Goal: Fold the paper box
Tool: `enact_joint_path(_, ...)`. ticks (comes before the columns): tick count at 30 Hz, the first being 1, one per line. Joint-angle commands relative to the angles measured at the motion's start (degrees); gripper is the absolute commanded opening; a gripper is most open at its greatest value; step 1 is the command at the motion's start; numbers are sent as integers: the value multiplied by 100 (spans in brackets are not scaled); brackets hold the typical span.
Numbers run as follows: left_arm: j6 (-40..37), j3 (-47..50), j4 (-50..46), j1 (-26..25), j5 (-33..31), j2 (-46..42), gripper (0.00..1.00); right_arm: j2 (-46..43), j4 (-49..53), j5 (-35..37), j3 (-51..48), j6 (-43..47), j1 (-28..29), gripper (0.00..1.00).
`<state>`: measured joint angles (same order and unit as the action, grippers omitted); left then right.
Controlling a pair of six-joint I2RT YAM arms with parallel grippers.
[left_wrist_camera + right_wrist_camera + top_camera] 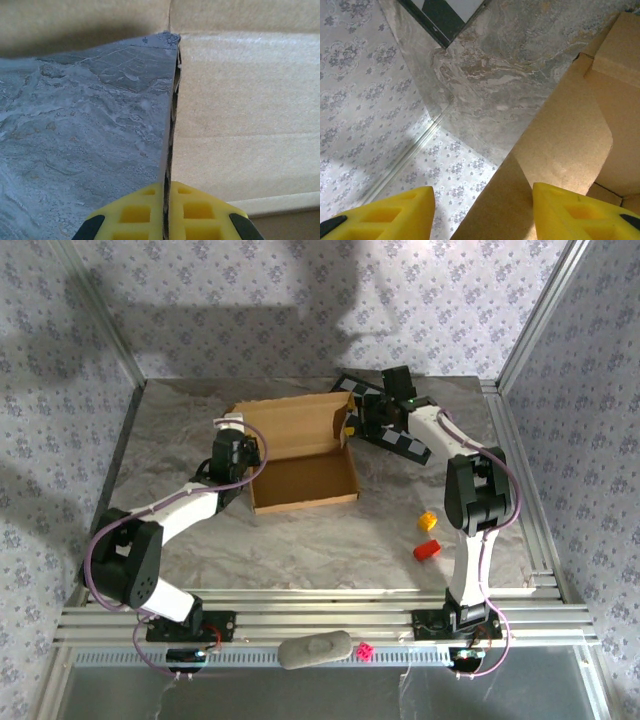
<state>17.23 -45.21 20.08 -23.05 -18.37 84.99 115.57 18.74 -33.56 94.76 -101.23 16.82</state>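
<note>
The paper box (pixel 300 450) stands in the middle of the table as a brown cardboard tray with its lid raised at the back. My left gripper (pixel 246 455) is at the lid's left edge. In the left wrist view its yellow fingers (pixel 135 212) are shut on that thin edge, with the lid's panel (pixel 245 115) to the right. My right gripper (pixel 360 423) is at the lid's right end. In the right wrist view it is open (pixel 484 195), and a cardboard flap (pixel 555 150) reaches into the gap between its fingers, nearer the right finger (pixel 575 212).
A black-and-white checkered board (pixel 405 443) lies behind the right gripper. A yellow brick (pixel 427 521) and a red brick (pixel 427 550) lie on the marble table (pixel 300 540) right of the box. A grey object (pixel 315 650) and a pink die (pixel 365 650) sit on the front rail.
</note>
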Motion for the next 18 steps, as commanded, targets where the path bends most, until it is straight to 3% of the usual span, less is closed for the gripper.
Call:
enact_joint_path(1,54,-212,452,-198,413,74,0,-62,-271,-458,-122,-239,258,51)
enact_joint_path(8,120,-176,591,-200,457,149,0,-164,-306,-472,-327,-333,307,45)
enact_joint_path(18,340,18,822,-207,527,176,0,-263,-507,-467,-675,-490,370,21)
